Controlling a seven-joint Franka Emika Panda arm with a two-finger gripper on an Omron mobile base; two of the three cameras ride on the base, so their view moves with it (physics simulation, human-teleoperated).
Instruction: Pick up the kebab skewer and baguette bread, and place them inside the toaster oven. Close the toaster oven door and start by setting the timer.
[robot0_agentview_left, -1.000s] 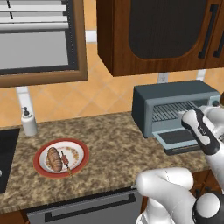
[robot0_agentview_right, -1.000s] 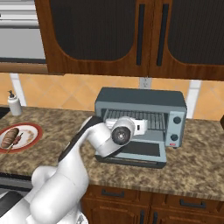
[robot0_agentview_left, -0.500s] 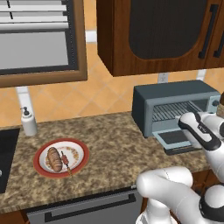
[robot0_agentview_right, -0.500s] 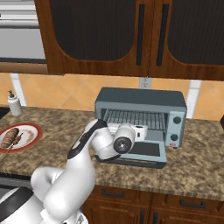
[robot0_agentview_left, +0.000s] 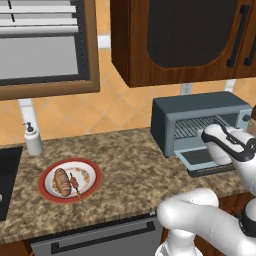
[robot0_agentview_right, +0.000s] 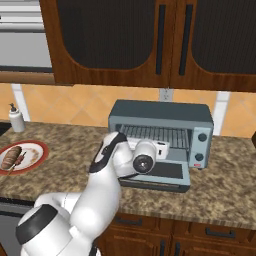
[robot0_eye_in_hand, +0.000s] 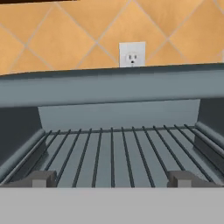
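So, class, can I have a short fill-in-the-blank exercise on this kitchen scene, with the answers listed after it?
1. The baguette bread and the kebab skewer lie on a red-rimmed ____.
2. The toaster oven door is ____.
3. The wire rack inside the toaster oven holds ____.
4. The pincer points into the ____.

Missing words: plate; open; nothing; toaster oven

text: none readable | toaster oven (robot0_agentview_right: 161, 116) front and knobs: no legible marks | soap bottle (robot0_agentview_left: 33, 140): no label | wall outlet (robot0_eye_in_hand: 132, 55): unmarked
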